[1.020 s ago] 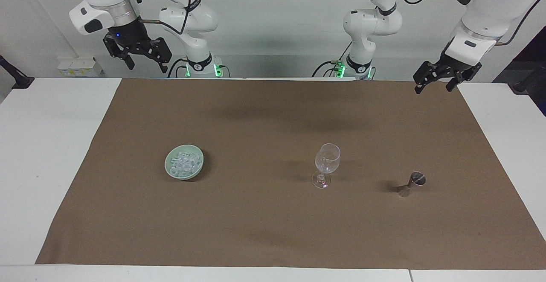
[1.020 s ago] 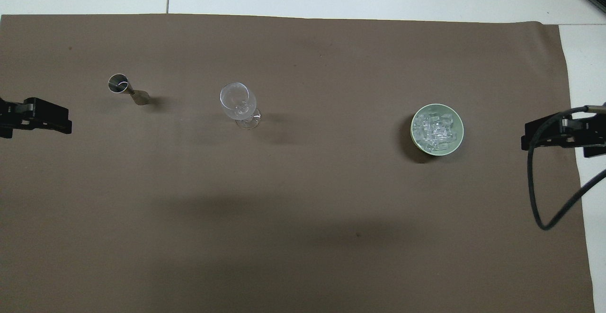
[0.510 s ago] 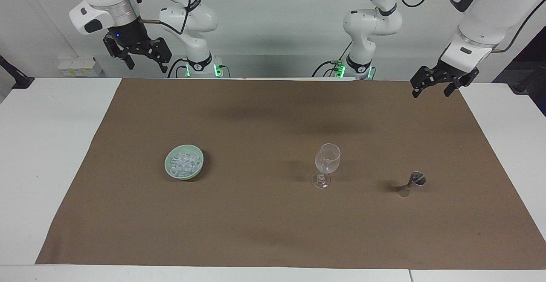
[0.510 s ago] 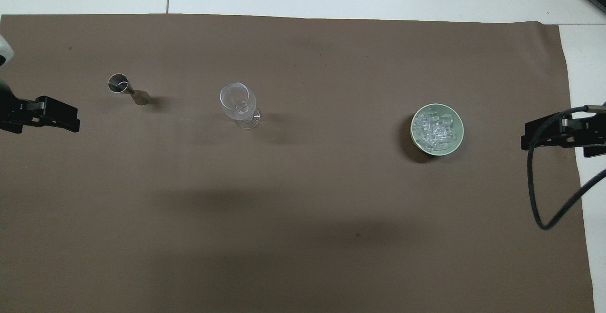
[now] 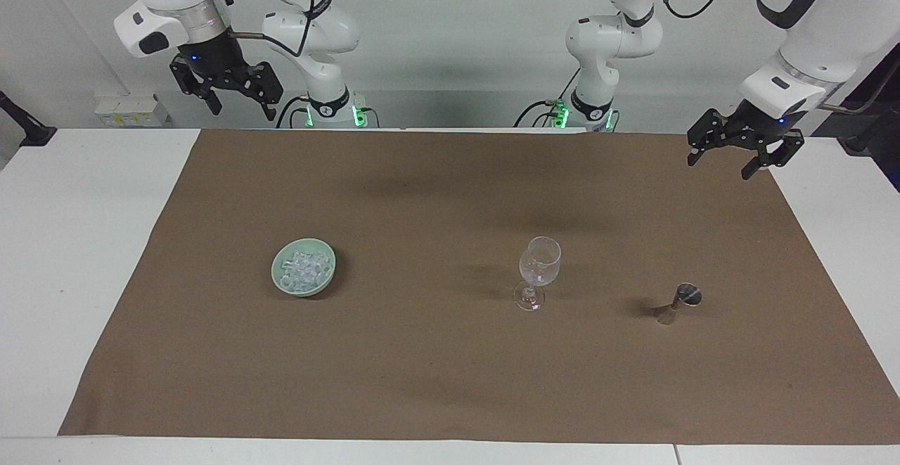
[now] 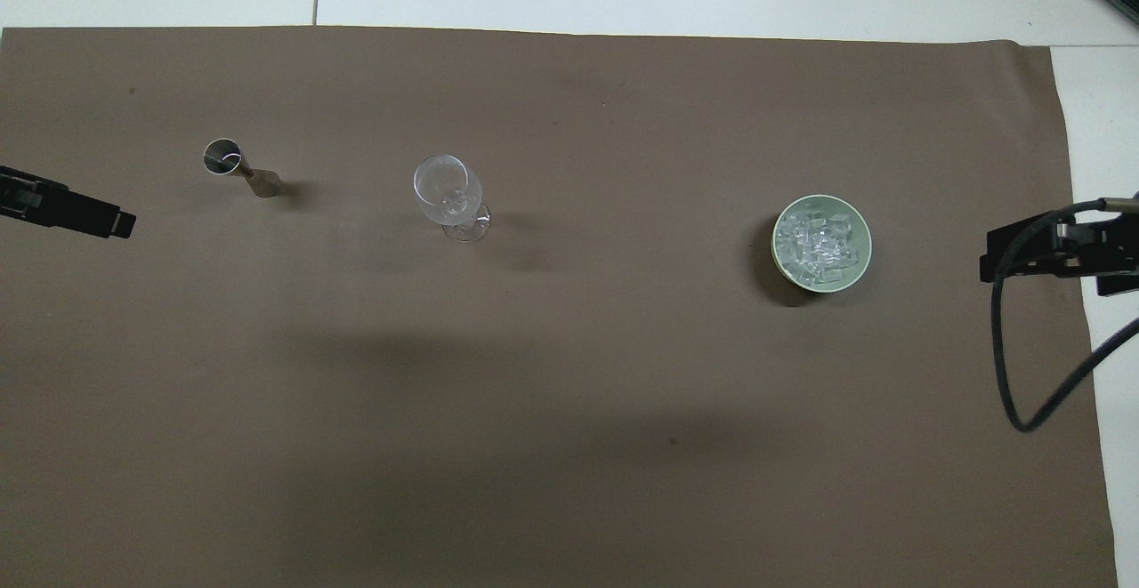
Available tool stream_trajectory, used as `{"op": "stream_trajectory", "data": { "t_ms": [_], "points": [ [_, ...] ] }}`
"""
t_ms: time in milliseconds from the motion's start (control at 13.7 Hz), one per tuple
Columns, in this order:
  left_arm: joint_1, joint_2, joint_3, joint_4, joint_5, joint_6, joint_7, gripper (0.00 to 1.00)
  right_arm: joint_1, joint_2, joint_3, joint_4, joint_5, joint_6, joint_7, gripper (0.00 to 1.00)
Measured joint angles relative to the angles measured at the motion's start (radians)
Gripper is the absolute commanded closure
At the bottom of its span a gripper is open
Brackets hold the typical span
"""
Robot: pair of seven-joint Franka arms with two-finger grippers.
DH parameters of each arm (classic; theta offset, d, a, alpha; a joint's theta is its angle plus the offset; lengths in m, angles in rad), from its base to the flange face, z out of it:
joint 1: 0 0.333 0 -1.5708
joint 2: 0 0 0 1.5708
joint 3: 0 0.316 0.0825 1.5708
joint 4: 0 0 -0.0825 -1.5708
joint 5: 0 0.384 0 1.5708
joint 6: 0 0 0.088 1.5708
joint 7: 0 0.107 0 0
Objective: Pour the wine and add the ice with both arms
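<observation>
1. Pale green bowl [image 5: 304, 276] toward the right arm's end of the brown cloth [image 5: 450, 380], heaped with ice [image 5: 304, 269]: small clear glassy cubes.
2. Clear stemmed wine glass [image 5: 539, 272], upright, empty.
3. Small metal measuring cup [image 5: 679, 302], hourglass-shaped, beside the glass toward the left arm's end.
4. Left gripper [image 5: 727, 162] raised over the cloth's edge, fingers spread, holding nothing.
5. Right gripper [image 5: 242, 108] waiting high, fingers spread, empty.

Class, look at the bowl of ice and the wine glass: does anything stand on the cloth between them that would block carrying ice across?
Nothing visible does. Between the green bowl holding the ice and the wine glass lies only bare brown cloth. The metal jigger stands beside the glass, toward the left arm's end.
</observation>
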Motion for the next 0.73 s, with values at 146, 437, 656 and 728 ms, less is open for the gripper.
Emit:
{"op": "stream_trajectory", "data": {
  "t_ms": [146, 437, 656, 728],
  "points": [
    [0.055, 0.016, 0.002, 0.000, -0.088, 0.001, 0.107, 0.00, 0.000, 0.000, 0.000, 0.000, 0.000, 0.000, 0.000, 0.00],
    [0.176, 0.074, 0.004, -0.002, -0.300, -0.002, 0.334, 0.00, 0.000, 0.000, 0.000, 0.000, 0.000, 0.000, 0.000, 0.00],
    [0.256, 0.147, 0.005, -0.003, -0.432, -0.012, 0.545, 0.00, 0.000, 0.000, 0.000, 0.000, 0.000, 0.000, 0.000, 0.00],
    [0.267, 0.170, 0.004, -0.003, -0.455, -0.013, 0.619, 0.00, 0.000, 0.000, 0.000, 0.000, 0.000, 0.000, 0.000, 0.00]
  ]
}}
